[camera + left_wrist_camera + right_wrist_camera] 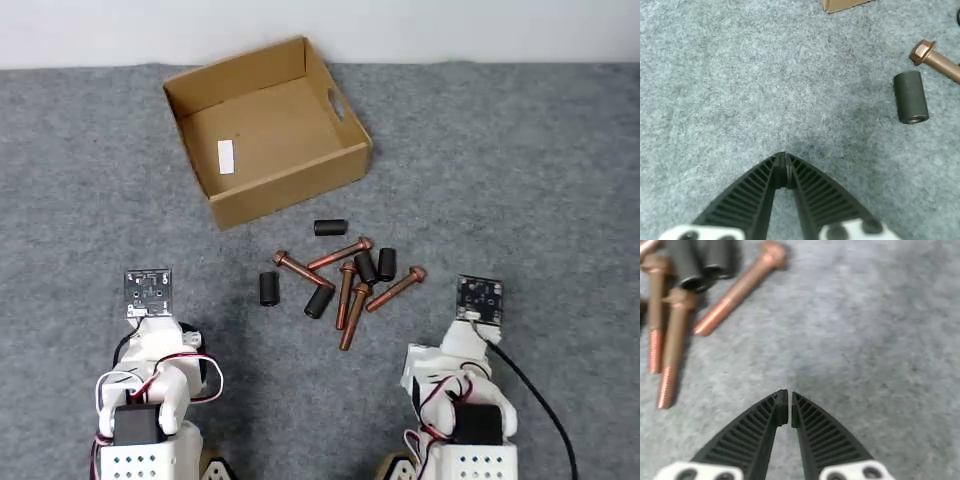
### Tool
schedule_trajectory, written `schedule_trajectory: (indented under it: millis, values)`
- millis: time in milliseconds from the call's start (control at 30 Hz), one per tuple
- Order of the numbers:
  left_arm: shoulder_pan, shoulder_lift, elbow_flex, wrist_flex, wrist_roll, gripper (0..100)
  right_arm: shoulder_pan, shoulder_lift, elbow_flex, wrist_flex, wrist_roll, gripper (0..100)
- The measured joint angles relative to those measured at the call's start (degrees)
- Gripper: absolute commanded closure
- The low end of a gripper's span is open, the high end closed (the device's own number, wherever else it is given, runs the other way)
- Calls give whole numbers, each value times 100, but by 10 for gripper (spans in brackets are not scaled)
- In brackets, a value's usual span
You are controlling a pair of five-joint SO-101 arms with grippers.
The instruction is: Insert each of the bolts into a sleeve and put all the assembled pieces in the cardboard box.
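High view | cardboard box (290,188): white label (226,157) inside; left gripper (785,170), right gripper (789,407) clenched

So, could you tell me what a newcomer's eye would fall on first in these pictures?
An open brown cardboard box sits at the far side of the grey carpeted table, with no parts inside. In front of it, mid-table, lies a loose scatter of copper-coloured bolts and short black cylindrical sleeves.

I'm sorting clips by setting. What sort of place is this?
Probably a robotics lab bench: a grey mat, a left arm and right arm set side by side, and bolts, sleeves and a cardboard box laid out before them.
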Motion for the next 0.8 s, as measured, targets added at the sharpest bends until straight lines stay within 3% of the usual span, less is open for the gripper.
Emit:
schedule_trajectory:
  millis: [100, 300, 467, 533, 800]
  values:
    - [0, 0, 0, 0, 0, 993, -264, 0, 0, 0, 0, 987]
    - [0, 0, 0, 0, 0, 993, -105, 0, -35, 0, 0, 990]
    - [0, 0, 0, 0, 0, 993, 62, 0, -967, 79, 97, 991]
    - [0, 0, 0, 0, 0, 993, -211, 105, -1407, 360, 264, 991]
    - [0, 0, 0, 0, 0, 993, -369, 1996, -3068, 484, 615, 990]
